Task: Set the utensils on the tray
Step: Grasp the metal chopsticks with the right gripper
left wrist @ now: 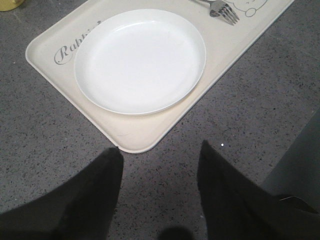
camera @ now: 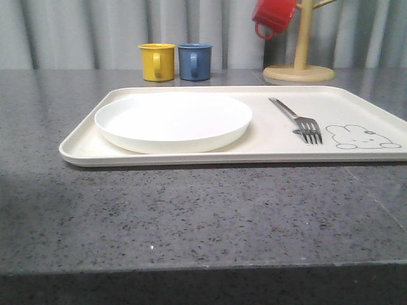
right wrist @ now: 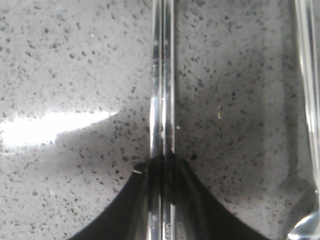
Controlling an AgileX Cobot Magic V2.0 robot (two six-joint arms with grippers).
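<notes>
Your right tool (right wrist: pixel 161 172) has its dark fingers pinched together on a pair of slim shiny chopsticks, which run straight out from the fingertips, low over the speckled grey tabletop (right wrist: pixel 75 60). Another shiny utensil (right wrist: pixel 307 100) lies off to one side of them. Your left tool (left wrist: pixel 160 160) hovers with its fingers spread wide and nothing between them, just short of the near corner of the cream tray (left wrist: pixel 135 137). Beyond that corner the white plate (left wrist: pixel 140 60) sits on the tray, and farther out the fork (left wrist: pixel 225 11) lies beside the rabbit drawing (camera: pixel 362 136).
</notes>
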